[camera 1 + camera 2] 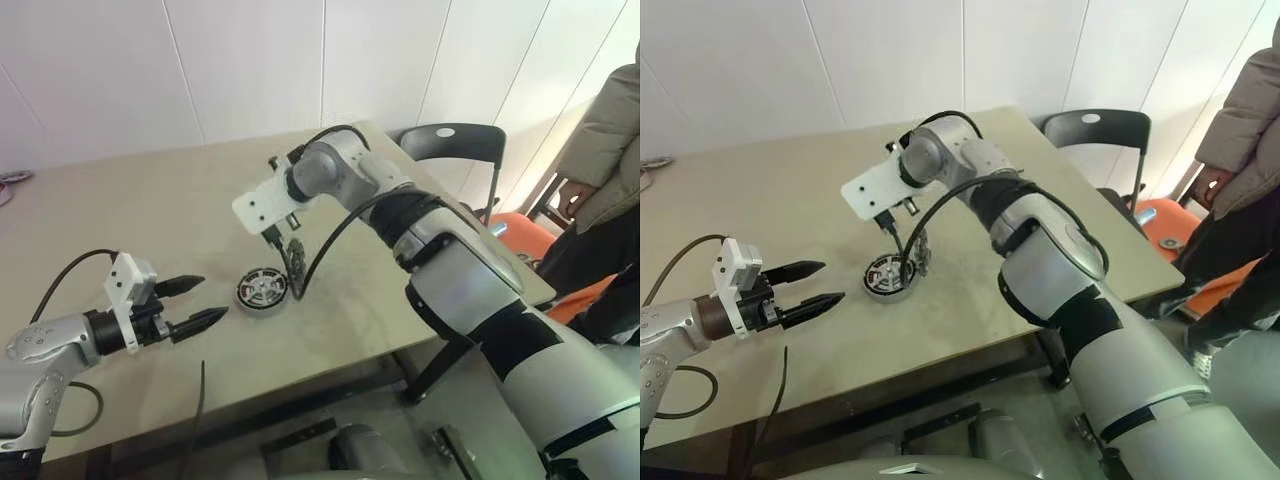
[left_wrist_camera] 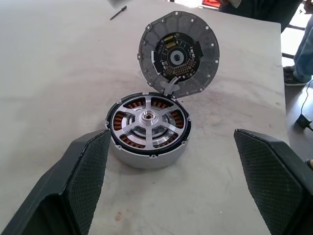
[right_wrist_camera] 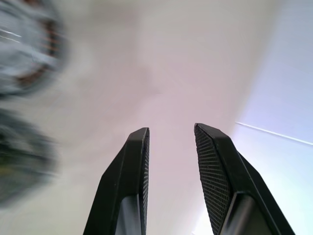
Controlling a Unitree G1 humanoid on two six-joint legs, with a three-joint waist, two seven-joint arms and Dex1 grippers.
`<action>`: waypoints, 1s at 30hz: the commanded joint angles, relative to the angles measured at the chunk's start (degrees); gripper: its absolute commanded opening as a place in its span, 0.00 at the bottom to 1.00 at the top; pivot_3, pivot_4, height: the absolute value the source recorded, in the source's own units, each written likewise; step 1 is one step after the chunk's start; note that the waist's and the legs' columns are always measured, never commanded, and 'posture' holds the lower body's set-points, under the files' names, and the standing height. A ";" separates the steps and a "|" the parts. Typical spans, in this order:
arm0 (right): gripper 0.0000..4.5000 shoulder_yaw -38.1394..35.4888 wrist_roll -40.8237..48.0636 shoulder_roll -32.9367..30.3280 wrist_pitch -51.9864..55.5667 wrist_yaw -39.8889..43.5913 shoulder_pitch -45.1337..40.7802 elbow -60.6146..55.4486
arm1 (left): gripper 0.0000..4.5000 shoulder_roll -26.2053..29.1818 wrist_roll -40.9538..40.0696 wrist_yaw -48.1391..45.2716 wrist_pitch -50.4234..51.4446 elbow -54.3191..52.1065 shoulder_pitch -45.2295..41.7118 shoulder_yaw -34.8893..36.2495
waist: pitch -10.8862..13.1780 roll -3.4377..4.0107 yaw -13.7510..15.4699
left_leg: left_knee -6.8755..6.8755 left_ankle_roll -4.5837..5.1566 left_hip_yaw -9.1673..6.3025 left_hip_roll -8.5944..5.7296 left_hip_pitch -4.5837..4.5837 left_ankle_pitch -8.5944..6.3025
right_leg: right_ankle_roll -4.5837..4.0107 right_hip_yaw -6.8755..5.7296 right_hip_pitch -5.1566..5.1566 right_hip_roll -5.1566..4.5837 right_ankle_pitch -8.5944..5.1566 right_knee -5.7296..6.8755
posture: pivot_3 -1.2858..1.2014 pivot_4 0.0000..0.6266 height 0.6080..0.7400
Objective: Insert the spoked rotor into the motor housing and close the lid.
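The motor housing (image 2: 146, 157) sits on the table with copper windings showing around its inside. The spoked rotor (image 2: 149, 117) lies seated in it, silver spokes up. The lid (image 2: 178, 54) stands tilted on edge against the housing's far side, its dark inner face toward the left wrist camera. My left gripper (image 1: 212, 297) is open, level with the table, its fingertips a short way to the left of the housing (image 1: 262, 290). My right gripper (image 1: 280, 232) hangs over bare table on the wall side of the lid (image 1: 294, 262). Its fingers (image 3: 139, 161) stand apart with nothing between them.
A black chair (image 1: 450, 140) stands past the table's right corner. A person in a puffy coat (image 1: 605, 150) is at the far right, beside something orange (image 1: 525, 235). A thin dark stick (image 2: 119, 12) lies on the table beyond the lid. The table's front edge (image 1: 300, 385) is near.
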 commanded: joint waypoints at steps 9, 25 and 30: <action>0.34 -1.31 -4.88 -6.51 3.19 -25.54 2.09 4.89 | 0.96 1.36 0.02 -1.06 -0.91 0.76 -1.66 0.71 | -0.08 -0.14 -0.05 | -0.03 0.01 0.03 -0.24 0.00 0.00 | 0.03 0.17 -0.02 -0.14 -0.05 -0.01 | 0.52 0.00 1.00; 0.34 -27.84 27.74 -9.08 44.11 2.05 24.94 -16.64 | 0.96 -0.16 -1.14 -0.41 -0.07 0.85 -2.90 0.59 | -0.07 -0.12 0.19 | -0.05 0.02 0.00 -0.27 0.02 0.01 | 0.33 0.11 0.09 -0.13 0.01 -0.02 | 0.52 0.00 1.00; 0.34 -28.56 38.30 -15.74 63.35 17.28 37.00 -39.04 | 0.96 0.18 -1.06 -0.73 0.17 1.83 -4.16 0.14 | 0.06 0.08 0.39 | -0.05 0.02 -0.02 -0.27 0.02 0.01 | 0.58 0.07 0.08 -0.12 -0.12 0.00 | 0.52 0.00 1.00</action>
